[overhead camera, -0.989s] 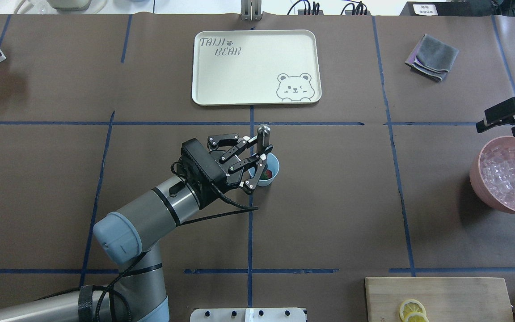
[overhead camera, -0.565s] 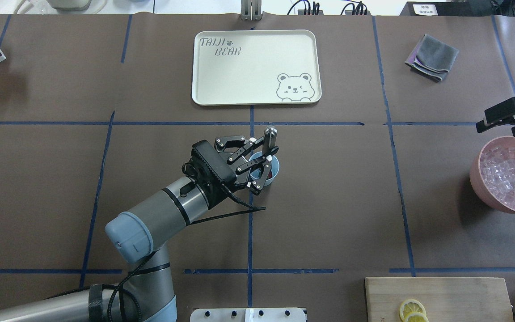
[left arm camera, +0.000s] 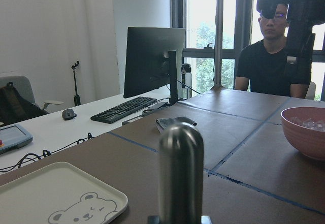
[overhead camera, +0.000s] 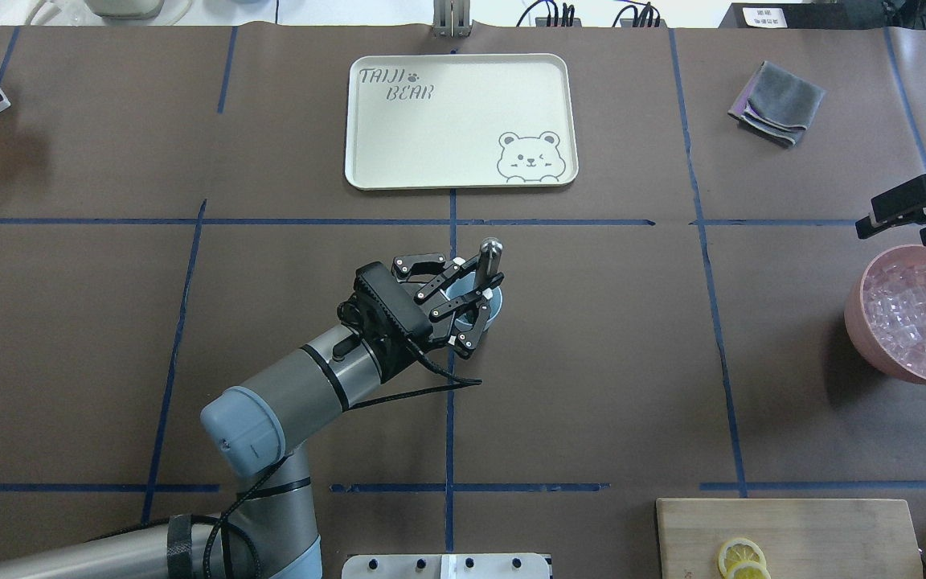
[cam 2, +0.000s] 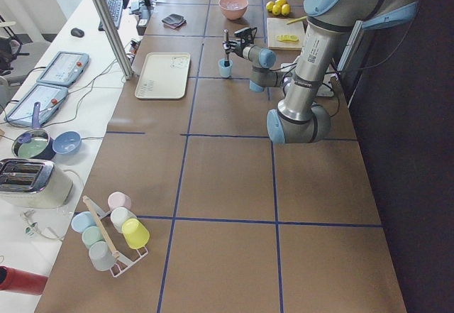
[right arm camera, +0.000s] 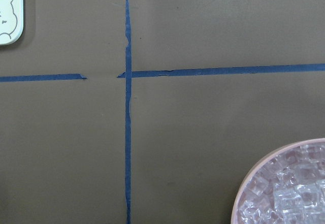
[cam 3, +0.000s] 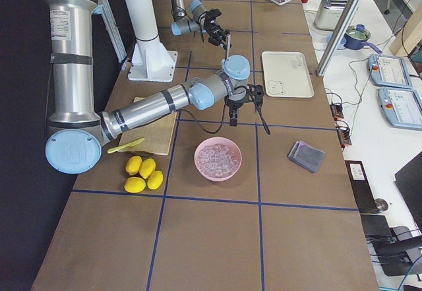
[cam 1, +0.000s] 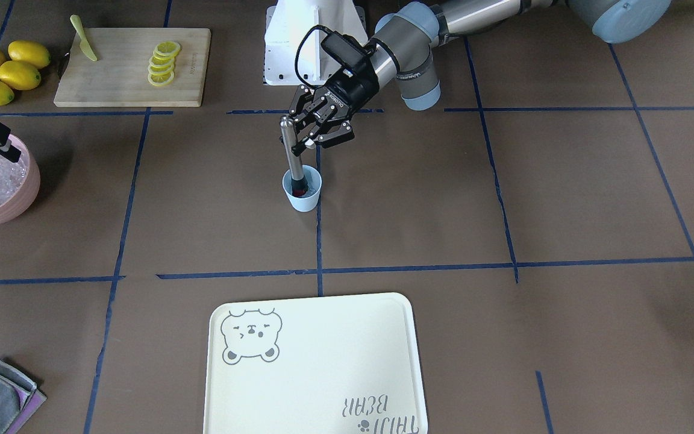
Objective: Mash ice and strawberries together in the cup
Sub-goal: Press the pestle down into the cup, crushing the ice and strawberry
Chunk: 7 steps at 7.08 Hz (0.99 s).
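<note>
The light blue cup (cam 1: 303, 196) stands mid-table; in the overhead view (overhead camera: 493, 309) my left gripper mostly covers it. My left gripper (cam 1: 306, 137) (overhead camera: 475, 283) is shut on an upright metal muddler (cam 1: 290, 150) (overhead camera: 491, 251) (left arm camera: 181, 168), whose lower end is in the cup. A dark red bit of strawberry (cam 1: 300, 190) shows inside the cup. I cannot tell if the cup holds ice. Ice cubes (overhead camera: 917, 318) (right arm camera: 289, 196) fill the pink bowl (overhead camera: 861, 326) (cam 1: 25, 193) at the right. My right gripper (overhead camera: 895, 232) hangs open over the bowl's far rim.
A cream bear tray (overhead camera: 463, 121) lies beyond the cup. A grey cloth (overhead camera: 776, 103) is far right. A wooden board with lemon slices (overhead camera: 740, 556) and a yellow knife (cam 1: 85, 45) is near right, with lemons (cam 1: 3, 69) beside it. A cup rack (cam 2: 106, 235) stands far left.
My left arm has shifted right and slightly toward the robot with the muddler, so the gripper now covers more of the cup and hides the strawberry from overhead. The right arm has not moved.
</note>
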Available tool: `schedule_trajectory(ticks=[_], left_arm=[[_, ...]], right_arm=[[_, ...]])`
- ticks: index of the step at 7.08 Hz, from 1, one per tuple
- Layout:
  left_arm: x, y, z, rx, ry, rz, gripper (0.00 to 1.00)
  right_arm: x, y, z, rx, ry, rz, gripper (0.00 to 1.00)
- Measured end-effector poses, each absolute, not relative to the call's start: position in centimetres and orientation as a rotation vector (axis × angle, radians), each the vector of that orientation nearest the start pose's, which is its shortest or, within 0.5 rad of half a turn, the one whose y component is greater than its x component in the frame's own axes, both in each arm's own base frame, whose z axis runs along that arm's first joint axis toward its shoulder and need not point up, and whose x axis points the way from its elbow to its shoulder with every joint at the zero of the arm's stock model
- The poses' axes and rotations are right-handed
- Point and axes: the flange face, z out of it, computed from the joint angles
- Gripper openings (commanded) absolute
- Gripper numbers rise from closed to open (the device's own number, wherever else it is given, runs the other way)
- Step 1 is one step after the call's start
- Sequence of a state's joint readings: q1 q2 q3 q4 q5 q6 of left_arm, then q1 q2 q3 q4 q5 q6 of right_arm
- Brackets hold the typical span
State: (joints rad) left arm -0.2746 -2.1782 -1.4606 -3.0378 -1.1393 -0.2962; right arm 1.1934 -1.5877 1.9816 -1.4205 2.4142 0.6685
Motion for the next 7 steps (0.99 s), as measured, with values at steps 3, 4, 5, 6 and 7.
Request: schedule_trajectory(ticks=[3,4,5,6,7], left_arm=[[56.47,-33.71,20.16,1.532,1.171,0.252,0.03],[56.52,-33.62,20.25,1.53,1.173,0.253,0.03],[56.53,-33.55,20.34,1.531,1.174,0.254,0.02],[56.51,-33.5,20.34,1.531,1.176,0.254,0.01],[56.42,-33.46,20.09,1.533,1.18,0.251,0.0]], right_arm=[[-12.02,-46.33,44.33,0.031,-0.963,0.039,1.0],[-12.02,-46.33,44.33,0.031,-0.963,0.039,1.0],[-12.02,-46.33,44.33,0.031,-0.963,0.039,1.0],[-12.01,-46.33,44.35,0.031,-0.963,0.039,1.0],[-12.01,-46.32,44.35,0.031,-0.963,0.039,1.0]])
